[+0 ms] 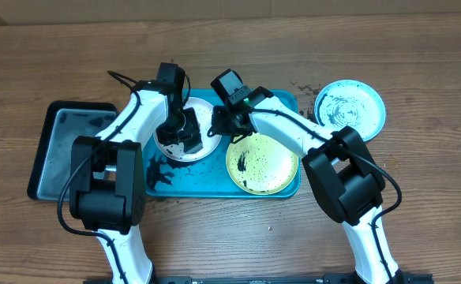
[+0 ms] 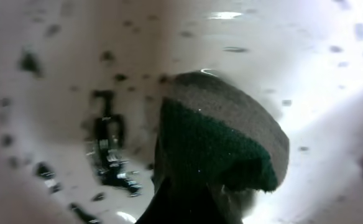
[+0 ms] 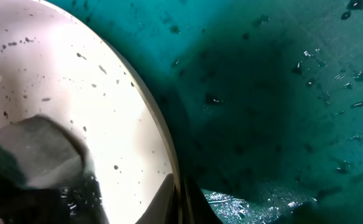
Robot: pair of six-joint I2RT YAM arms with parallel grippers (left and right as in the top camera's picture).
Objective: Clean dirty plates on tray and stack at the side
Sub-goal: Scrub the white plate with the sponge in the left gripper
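Observation:
The white plate (image 1: 203,113) lies at the left of the turquoise tray (image 1: 199,177), speckled with dark smears. My left gripper (image 1: 179,136) is shut on a grey and green sponge (image 2: 222,140) and presses it onto the white plate (image 2: 57,74). My right gripper (image 1: 219,123) is shut on the white plate's right rim (image 3: 169,155), one finger on each side of it. The sponge also shows in the right wrist view (image 3: 35,152). The yellow-green plate (image 1: 262,163) lies smeared on the tray's right side. The light blue plate (image 1: 350,109) lies smeared on the table, right of the tray.
A black tray with a grey inside (image 1: 73,150) lies left of the turquoise tray. Dark smears (image 1: 161,170) mark the turquoise tray floor near its left end, and wet specks cover the tray floor in the right wrist view (image 3: 281,93). Both arms reach in over the tray.

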